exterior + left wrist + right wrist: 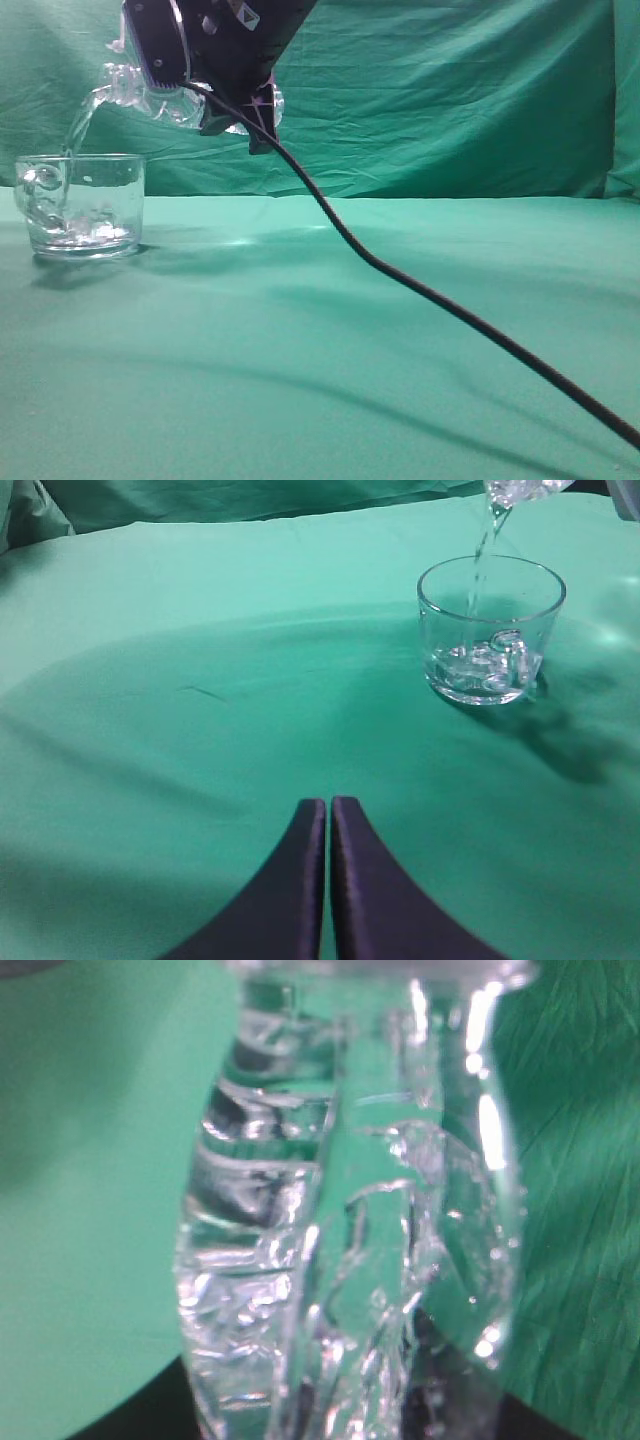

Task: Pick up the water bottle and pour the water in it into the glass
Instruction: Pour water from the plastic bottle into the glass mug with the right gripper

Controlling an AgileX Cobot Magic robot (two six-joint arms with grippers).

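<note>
We note a green cloth (300,350) covering the table, smooth over most of its area with shallow creases and soft shadows running across it. A green fabric backdrop (450,90) hangs at the far side, wrinkled and folded, meeting the table cloth along a horizontal line. A black cable (440,300) runs from upper left down to the near right edge, hanging above the cloth and casting a faint shadow. In the left wrist view we record a small dark crease mark (205,692) on the cloth, left of centre
</note>
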